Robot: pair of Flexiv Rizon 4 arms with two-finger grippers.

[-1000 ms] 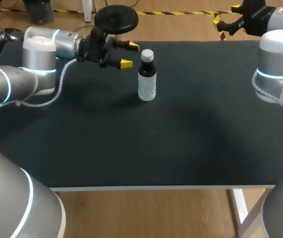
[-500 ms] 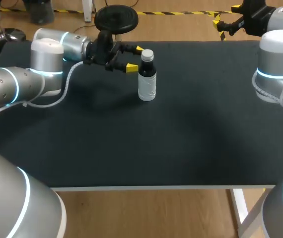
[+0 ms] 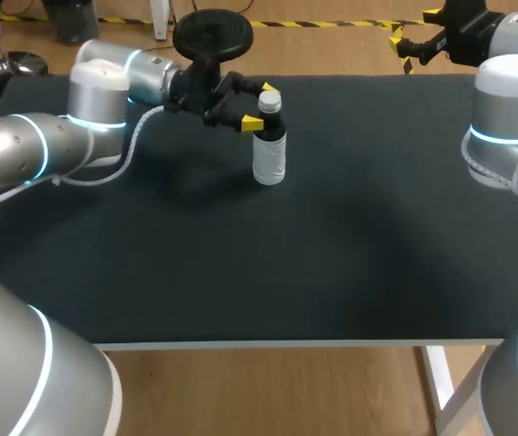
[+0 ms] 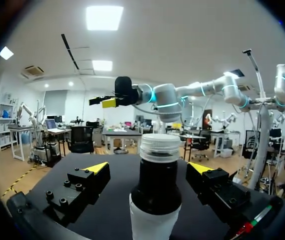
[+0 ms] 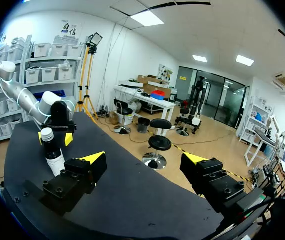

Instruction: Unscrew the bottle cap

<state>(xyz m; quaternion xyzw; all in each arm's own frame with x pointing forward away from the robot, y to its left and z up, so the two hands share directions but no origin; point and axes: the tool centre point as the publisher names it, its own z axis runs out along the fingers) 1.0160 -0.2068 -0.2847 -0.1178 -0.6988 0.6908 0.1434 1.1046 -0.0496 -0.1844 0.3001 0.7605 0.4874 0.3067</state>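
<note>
A small dark bottle with a white label and a pale screw cap stands upright at the back middle of the table. My left gripper comes in level from the left and is open, one yellow-tipped finger on each side of the neck and cap. In the left wrist view the bottle and its cap stand between the fingers with a gap on each side. My right gripper hangs open beyond the far right edge, nothing in it. In the right wrist view my right gripper is far from the bottle.
The black table top stretches in front of and to the right of the bottle. Its white front edge runs along the near side. My right arm's elbow stands over the right edge.
My left gripper has moved right along the back of the table until its open fingers straddle the bottle's neck and cap. The bottle and the right arm have stayed put.
</note>
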